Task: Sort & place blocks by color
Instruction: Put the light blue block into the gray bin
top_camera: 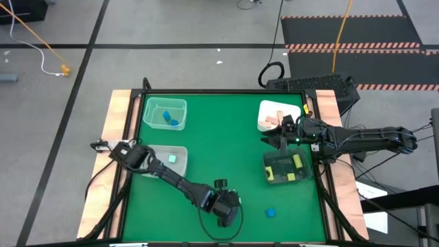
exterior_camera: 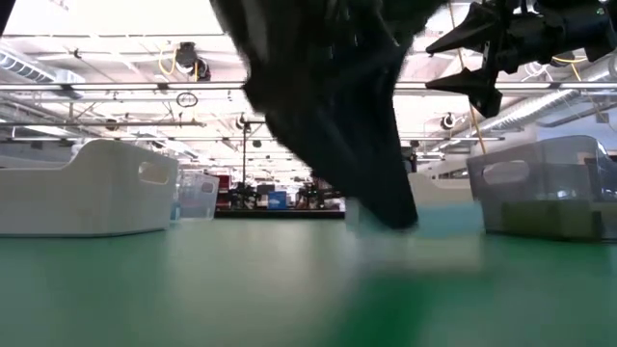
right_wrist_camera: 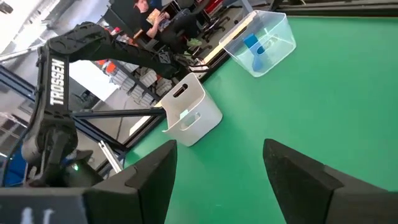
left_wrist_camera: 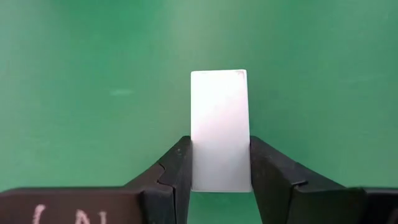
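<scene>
2 arms shared the green surface (top_camera: 226, 137), only the left one busy. The left end effector (left_wrist_camera: 220, 171) hung low near the 6 o'clock edge, fingers pinched on the long sides of a pale bar block (left_wrist_camera: 219, 127). It looked white in the left wrist view, probably mint-teal washed out. Holding it across the narrow width likely kept the bar square for a clean drop.

The right end effector (top_camera: 280, 139) hovered at about 3 o'clock, between the white tray (top_camera: 263, 111) with tan blocks (top_camera: 274, 119) and the dark tray (top_camera: 269, 171) holding yellow-green blocks (top_camera: 298, 162). Its fingers (right_wrist_camera: 314, 180) stood wide apart with nothing between them.

At 10 o'clock a clear tray (top_camera: 180, 105) held blue blocks (top_camera: 169, 119); just below it, another tray (top_camera: 164, 150) held 1 mint block (top_camera: 173, 158), which seemed the natural home for the gripped bar. A lone blue block (top_camera: 271, 213) lay unsorted near 5 o'clock, apart from every tray.
</scene>
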